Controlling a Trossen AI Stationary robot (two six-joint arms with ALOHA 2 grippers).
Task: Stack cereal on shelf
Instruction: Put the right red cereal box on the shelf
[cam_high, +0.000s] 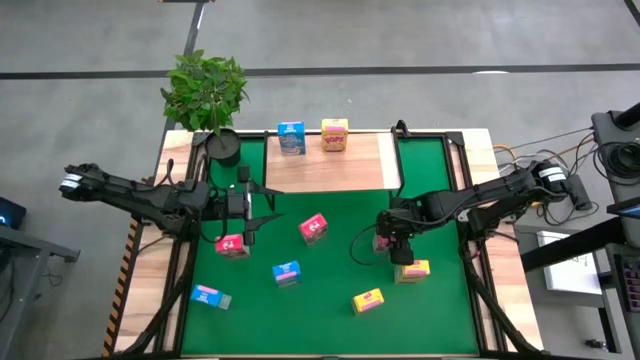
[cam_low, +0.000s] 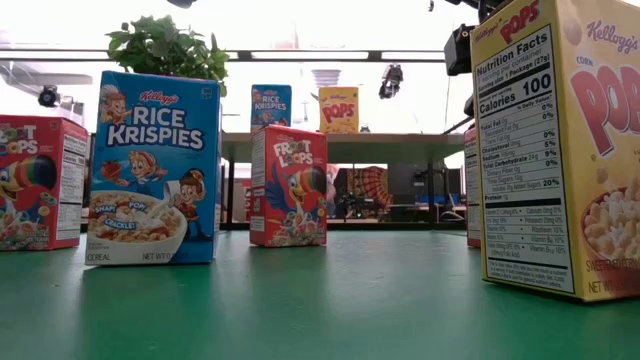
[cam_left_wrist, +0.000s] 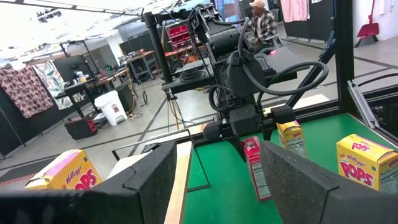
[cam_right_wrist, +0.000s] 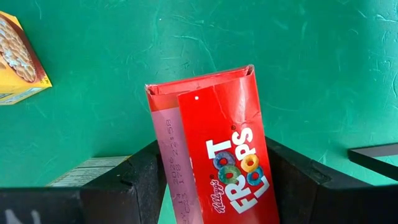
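Note:
The shelf (cam_high: 330, 165) stands at the table's far side with a blue cereal box (cam_high: 291, 137) and a yellow one (cam_high: 334, 134) on its board. My right gripper (cam_right_wrist: 214, 186) points steeply down, part open around a red Froot Loops box (cam_right_wrist: 217, 143) at the mat's right centre (cam_high: 382, 240). My left gripper (cam_high: 260, 207) hovers level over the mat's left, open and with nothing between its fingers (cam_left_wrist: 217, 186). It faces the right arm and the red box (cam_left_wrist: 252, 165). My right gripper has the red box between its two open fingers, one by the pale narrow side (cam_right_wrist: 163, 168), the other by the opposite edge (cam_right_wrist: 264, 162). The fingers come from above, slanting down. The box stands slightly tilted; in the low view its lower end (cam_low: 471, 240) seems to rest on the mat.
Loose boxes stand or lie on the green mat: red ones (cam_high: 232, 245) (cam_high: 313, 228), a blue one (cam_high: 285, 272), a pink-and-blue one (cam_high: 210, 296), yellow ones (cam_high: 367, 300) (cam_high: 412, 270). A potted plant (cam_high: 205, 90) stands at the far left corner. A person (cam_left_wrist: 258, 22) sits beyond the table.

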